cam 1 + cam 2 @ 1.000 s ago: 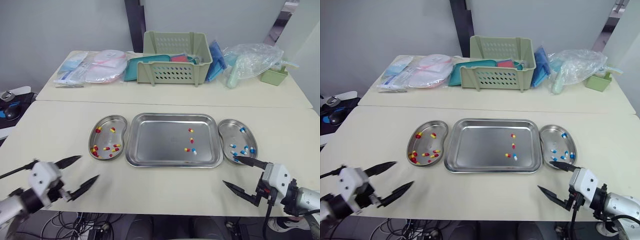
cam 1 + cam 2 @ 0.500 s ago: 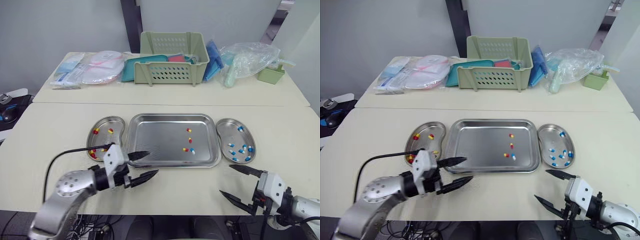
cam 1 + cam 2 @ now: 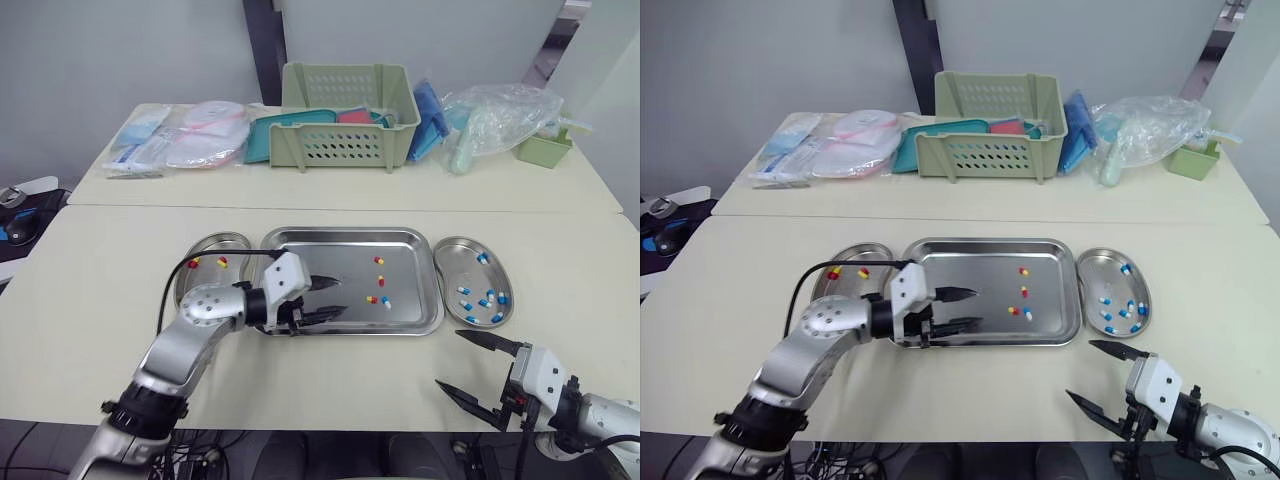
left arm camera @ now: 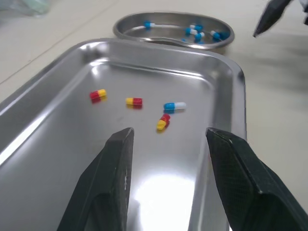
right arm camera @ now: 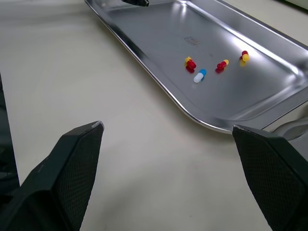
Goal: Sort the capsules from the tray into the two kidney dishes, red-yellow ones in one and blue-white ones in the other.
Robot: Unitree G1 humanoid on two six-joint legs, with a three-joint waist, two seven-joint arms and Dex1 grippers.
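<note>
The steel tray (image 3: 320, 260) lies mid-table and holds three red-yellow capsules (image 3: 379, 261) and one blue-white capsule (image 3: 386, 302) on its right side. To its left, the left kidney dish (image 3: 190, 285) holds red-yellow capsules (image 3: 220, 262) and is partly covered by my left arm. On the other side, the right kidney dish (image 3: 452, 258) holds several blue-white capsules (image 3: 480, 303). My left gripper (image 3: 340, 298) hovers open and empty over the tray's middle, its fingers (image 4: 115, 178) pointing at the capsules (image 4: 163, 121). My right gripper (image 3: 448, 359) is open and empty near the table's front edge, in front of the right dish.
A green basket (image 3: 347, 115) stands at the back, with wrapped packets (image 3: 185, 135) on its left. A plastic bag (image 3: 500, 115) and a small green box (image 3: 545, 150) are at the back right. A black cable (image 3: 215, 258) loops over the left dish.
My left arm swung from the table's front left to over the tray, still open. My right gripper stayed nearly in place. The camera shifted slightly.
</note>
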